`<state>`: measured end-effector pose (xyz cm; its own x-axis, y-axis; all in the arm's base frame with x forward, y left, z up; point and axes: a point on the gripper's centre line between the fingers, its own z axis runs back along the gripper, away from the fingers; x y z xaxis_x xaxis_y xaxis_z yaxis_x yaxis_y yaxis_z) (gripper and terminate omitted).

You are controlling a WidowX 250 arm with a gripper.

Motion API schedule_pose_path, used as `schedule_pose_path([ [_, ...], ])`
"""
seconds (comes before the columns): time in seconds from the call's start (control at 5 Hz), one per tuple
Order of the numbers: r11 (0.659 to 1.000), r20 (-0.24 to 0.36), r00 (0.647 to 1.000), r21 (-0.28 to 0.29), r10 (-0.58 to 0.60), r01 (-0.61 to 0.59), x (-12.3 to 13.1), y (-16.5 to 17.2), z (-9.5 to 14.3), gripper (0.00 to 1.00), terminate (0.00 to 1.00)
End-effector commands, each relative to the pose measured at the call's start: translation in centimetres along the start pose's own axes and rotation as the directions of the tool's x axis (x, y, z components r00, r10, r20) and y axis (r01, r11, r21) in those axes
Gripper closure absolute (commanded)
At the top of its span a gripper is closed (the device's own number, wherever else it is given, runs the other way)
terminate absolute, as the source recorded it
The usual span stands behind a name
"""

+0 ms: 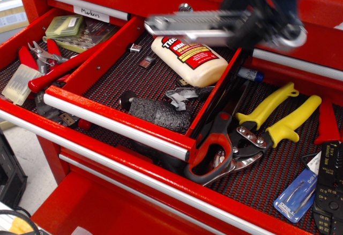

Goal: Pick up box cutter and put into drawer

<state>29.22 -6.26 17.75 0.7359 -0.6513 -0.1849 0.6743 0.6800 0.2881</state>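
Observation.image view, looking down at an open red tool chest. At about one o'clock in the frame we see the dark, motion-blurred gripper closed around one end of the box cutter, a long ridged silver knife. It hangs level in the air, its free end pointing toward nine o'clock, over the back of the narrow red drawer.

Directly beneath the knife lies a white wood glue bottle. Nearer us on the drawer's mesh liner sit a dark foam block and some crumpled grey scrap. At four o'clock, in the wider drawer below, rest red-handled snips and yellow-handled pliers.

We judge the carry nearly done, with the move clear of the bottle, the lowering and the release left. The main risk is letting go here: the knife would strike the rounded bottle and could roll or bounce. Held by one end, it may also tip in the grip.
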Motion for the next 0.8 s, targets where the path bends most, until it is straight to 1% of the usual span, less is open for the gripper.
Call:
schedule_pose_path([
  [0.0, 0.968, 0.127, 0.971, -0.175, 0.202, -0.178, -2.9, 1.0, -1.1, 1.00, 0.00],
  [0.2, 0.947, 0.180, 0.948, -0.236, 0.264, -0.219, -3.6, 0.7, -3.2, 1.00, 0.00],
  [0.4, 0.947, 0.180, 0.948, -0.236, 0.264, -0.219, -3.6, 0.7, -3.2, 0.00, 0.00],
  [0.6, 0.947, 0.180, 0.948, -0.236, 0.264, -0.219, -3.6, 0.7, -3.2, 0.00, 0.00],
])
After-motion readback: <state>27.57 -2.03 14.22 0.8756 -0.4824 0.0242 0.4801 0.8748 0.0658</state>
